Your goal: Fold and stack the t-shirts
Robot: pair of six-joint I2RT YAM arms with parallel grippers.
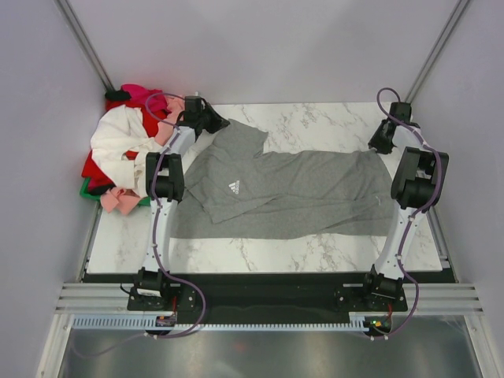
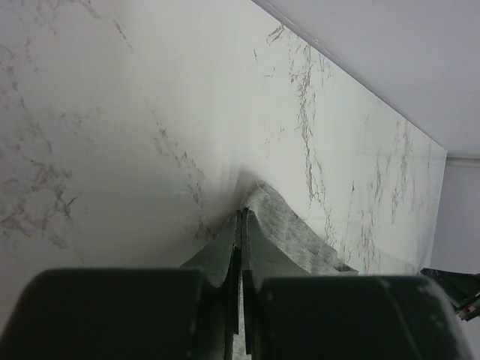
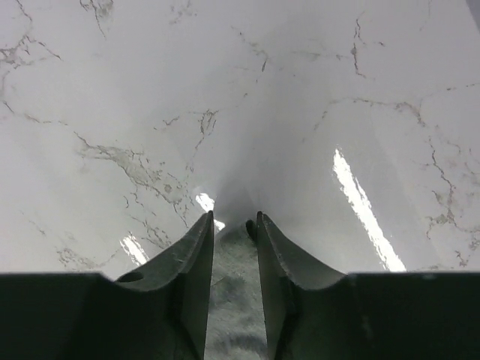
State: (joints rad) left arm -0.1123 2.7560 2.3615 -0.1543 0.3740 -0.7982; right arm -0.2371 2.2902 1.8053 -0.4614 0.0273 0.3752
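A grey t-shirt point(image 1: 291, 193) with a small white chest logo point(image 1: 234, 187) lies spread across the marble table point(image 1: 315, 126). My left gripper point(image 1: 213, 122) is at the shirt's far left corner, low over the table. In the left wrist view it point(image 2: 241, 212) is shut on grey cloth point(image 2: 296, 236). My right gripper point(image 1: 383, 142) is at the shirt's far right corner. In the right wrist view its jaws point(image 3: 234, 219) stand a narrow gap apart, filled with grey cloth point(image 3: 234, 307).
A heap of other shirts lies at the table's far left edge: white point(image 1: 118, 138), red point(image 1: 96, 167), magenta point(image 1: 138, 93), pink point(image 1: 118, 201), a little green point(image 1: 85, 189). Grey walls enclose the table on three sides.
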